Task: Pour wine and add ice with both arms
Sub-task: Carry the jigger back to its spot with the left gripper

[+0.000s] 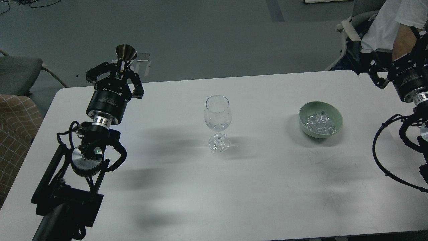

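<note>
My left gripper [122,65] is shut on the stem of a small silver cone-shaped metal cup [126,53] and holds it upright, mouth up, above the table's far left edge. It is well left of the empty clear wine glass [217,116], which stands upright at the table's middle. Ice cubes [319,122] lie in a pale green bowl [337,115] to the right of the glass. My right gripper [392,57] is raised at the far right edge, right of the bowl. Its fingers are dark against the background, and nothing shows in it.
The white table [254,180] has a seam near its right end. A seated person in a white shirt [388,23] is behind my right gripper. Chairs stand at the far left [16,72] and far right.
</note>
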You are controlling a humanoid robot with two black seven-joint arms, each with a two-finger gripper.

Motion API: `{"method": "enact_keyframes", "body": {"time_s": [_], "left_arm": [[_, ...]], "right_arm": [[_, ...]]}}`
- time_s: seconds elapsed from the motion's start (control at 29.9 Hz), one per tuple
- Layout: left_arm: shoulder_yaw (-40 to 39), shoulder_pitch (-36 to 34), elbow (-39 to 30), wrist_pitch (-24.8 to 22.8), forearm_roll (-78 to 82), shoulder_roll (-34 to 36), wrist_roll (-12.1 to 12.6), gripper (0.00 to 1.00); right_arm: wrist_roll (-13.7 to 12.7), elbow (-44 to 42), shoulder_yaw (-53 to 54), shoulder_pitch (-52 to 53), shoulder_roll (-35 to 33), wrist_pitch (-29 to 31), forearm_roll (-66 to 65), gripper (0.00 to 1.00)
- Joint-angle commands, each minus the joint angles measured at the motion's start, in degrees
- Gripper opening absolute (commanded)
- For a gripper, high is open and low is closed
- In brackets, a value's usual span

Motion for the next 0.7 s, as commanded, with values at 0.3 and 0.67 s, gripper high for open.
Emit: {"method": "enact_keyframes", "body": {"time_s": [0.3,0.67], "left_arm": [[-2.47,0.45,15.5,-12.25,-7.71,-1.65,-1.63,0.0],[-1.42,-5.7,31.23,-13.05,-7.18,-2.71,-1.89,0.0]], "right_arm": [[-0.01,-0.27,-0.52,0.21,-0.42,-0.16,-0.66,1.0],[-0.01,-0.35,-0.7,0.03,-0.6,-0.16,-1.19,1.0]]}}
